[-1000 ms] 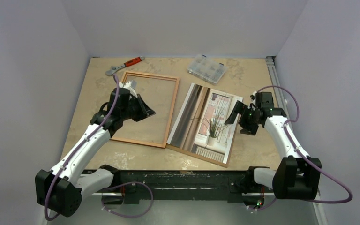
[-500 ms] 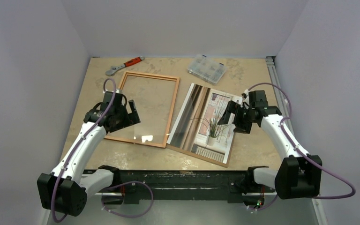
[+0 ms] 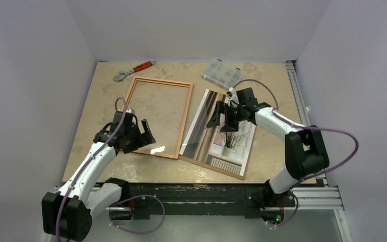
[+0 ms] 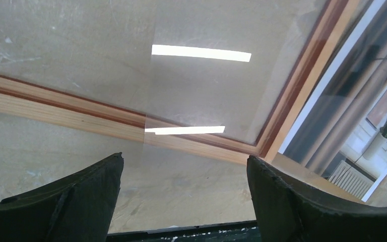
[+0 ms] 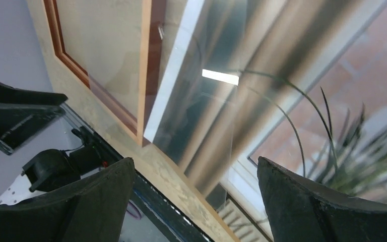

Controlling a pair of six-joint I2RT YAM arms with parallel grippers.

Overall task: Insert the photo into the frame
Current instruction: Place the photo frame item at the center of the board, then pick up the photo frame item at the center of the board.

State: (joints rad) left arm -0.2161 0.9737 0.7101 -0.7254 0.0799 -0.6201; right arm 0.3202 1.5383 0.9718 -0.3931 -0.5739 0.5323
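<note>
The frame [image 3: 185, 118], thin red-orange wood, lies flat on the left half of the table. A clear pane with a glare streak [image 3: 156, 149] rests across its near rail. The photo [image 3: 206, 136], a potted grassy plant by a curtained window, lies face up to the right of it on a brown backing board [image 3: 216, 169]. My left gripper [image 3: 140, 135] hangs open over the frame's near-left part; in the left wrist view the gripper [image 4: 184, 159] holds nothing, with the frame's rail [image 4: 80, 108] beyond it. My right gripper [image 3: 220, 117] is open above the photo's far half [image 5: 282, 75], empty [image 5: 195, 161].
A red-handled wrench [image 3: 135, 69] and a clear plastic parts box [image 3: 222, 74] lie at the table's far edge. A metal rail [image 3: 296, 96] runs down the right side. Grey walls close in the left, far and right sides.
The left gripper opened and drew back from the middle of the frame toward its near-left corner. The right arm swung left from the photo's right edge to above its far half.
</note>
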